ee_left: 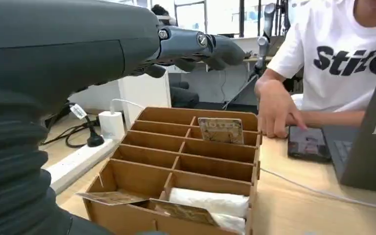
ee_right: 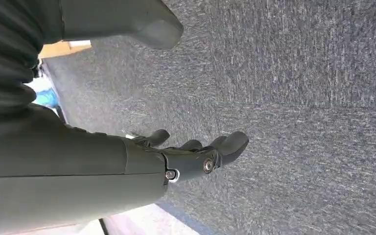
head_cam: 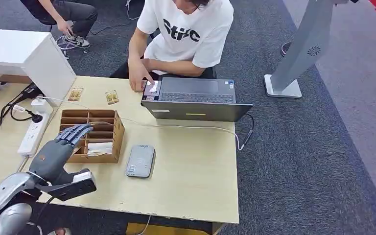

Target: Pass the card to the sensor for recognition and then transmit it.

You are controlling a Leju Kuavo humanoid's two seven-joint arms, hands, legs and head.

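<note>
Left hand [head_cam: 61,147] is empty, fingers spread, hovering over the near-left side of the wooden organizer [head_cam: 119,131] on the surface [head_cam: 196,176]. A card [ee_left: 221,130] stands upright in a far compartment. The grey sensor [head_cam: 140,160] lies just right of the organizer. Right hand [ee_right: 196,156] hangs loose and empty over carpet [ee_right: 298,73].

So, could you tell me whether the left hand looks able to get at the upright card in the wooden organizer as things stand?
Probably yes. The left hand hovers open just above the wooden organizer, and the upright card stands in an open-topped compartment with nothing over it. The compartment looks narrow, which may make the grip awkward.
</note>
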